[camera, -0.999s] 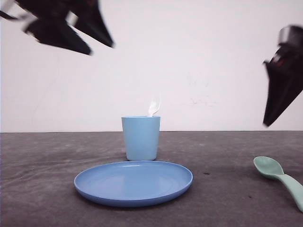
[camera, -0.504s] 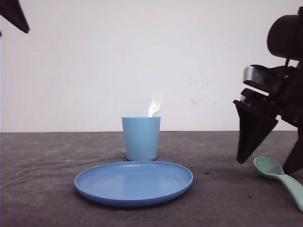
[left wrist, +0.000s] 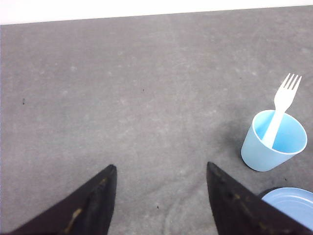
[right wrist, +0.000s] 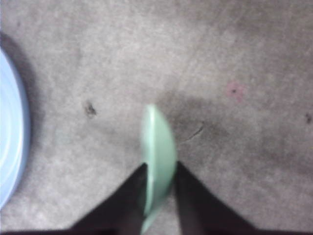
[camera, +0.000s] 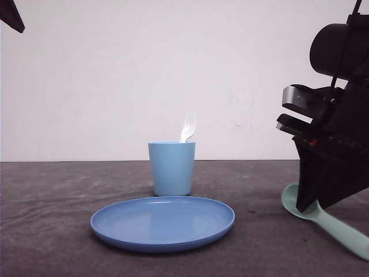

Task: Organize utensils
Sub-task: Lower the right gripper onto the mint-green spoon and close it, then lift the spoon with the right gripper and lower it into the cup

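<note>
The mint-green spoon (camera: 346, 232) lies low at the right of the table, its bowl turned on edge between the fingers of my right gripper (camera: 308, 208). In the right wrist view both dark fingers of that gripper (right wrist: 159, 167) press against the spoon (right wrist: 157, 139), so it is shut on it. The white fork (camera: 188, 127) stands tines up in the light blue cup (camera: 172, 168). High at the far left, my left gripper (left wrist: 160, 166) is open over bare table, well away from the fork (left wrist: 282, 107) and cup (left wrist: 264, 152).
A round blue plate (camera: 162, 222) lies in front of the cup, to the left of the spoon; its rim (right wrist: 10, 122) is a short way from the right gripper. The dark grey table surface (camera: 57, 196) spreads out to the left.
My right gripper has come down and closed on the spoon, which has shifted left and tipped on edge. The left arm has drawn up and away to the top left.
</note>
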Controlling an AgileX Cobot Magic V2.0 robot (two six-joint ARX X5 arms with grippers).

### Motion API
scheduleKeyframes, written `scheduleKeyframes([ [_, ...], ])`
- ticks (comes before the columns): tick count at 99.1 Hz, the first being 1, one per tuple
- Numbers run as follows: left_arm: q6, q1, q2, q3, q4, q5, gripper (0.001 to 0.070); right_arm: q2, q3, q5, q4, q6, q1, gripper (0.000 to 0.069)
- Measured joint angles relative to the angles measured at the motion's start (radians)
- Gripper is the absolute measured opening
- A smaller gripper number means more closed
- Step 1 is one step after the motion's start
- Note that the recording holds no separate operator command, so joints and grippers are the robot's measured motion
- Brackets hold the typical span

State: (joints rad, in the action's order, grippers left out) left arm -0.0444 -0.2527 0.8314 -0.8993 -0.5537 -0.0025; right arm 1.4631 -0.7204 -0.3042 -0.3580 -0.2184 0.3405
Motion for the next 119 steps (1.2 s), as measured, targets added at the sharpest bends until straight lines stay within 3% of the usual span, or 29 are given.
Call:
scheduleKeyframes([
  [13, 0.000, 0.000, 0.000, 0.000, -0.006, 0.000, 0.0351, 0.000, 0.000, -0.003, 0.006, -0.007, 0.000, 0.0029],
  [35, 0.000, 0.000, 0.000, 0.000, -0.006, 0.000, 0.0351, 0.000, -0.016, -0.039, 0.016, -0.015, 0.013, 0.0025],
  [51, 0.000, 0.000, 0.000, 0.000, -0.006, 0.000, 0.0351, 0.000, -0.123, -0.112, 0.029, -0.015, 0.046, 0.0025],
  [66, 0.000, 0.000, 0.000, 0.000, -0.006, 0.000, 0.0351, 0.000, -0.247, -0.120, 0.067, -0.015, 0.094, 0.0025],
  [96, 0.000, 0.000, 0.000, 0.000, -0.008, 0.000, 0.0351, 0.002, -0.313, -0.087, 0.495, -0.003, 0.203, 0.0025],
  [119, 0.000, 0.000, 0.000, 0.000, -0.014, 0.000, 0.0351, 0.063, -0.313, 0.009, 0.734, 0.099, 0.267, 0.0025],
])
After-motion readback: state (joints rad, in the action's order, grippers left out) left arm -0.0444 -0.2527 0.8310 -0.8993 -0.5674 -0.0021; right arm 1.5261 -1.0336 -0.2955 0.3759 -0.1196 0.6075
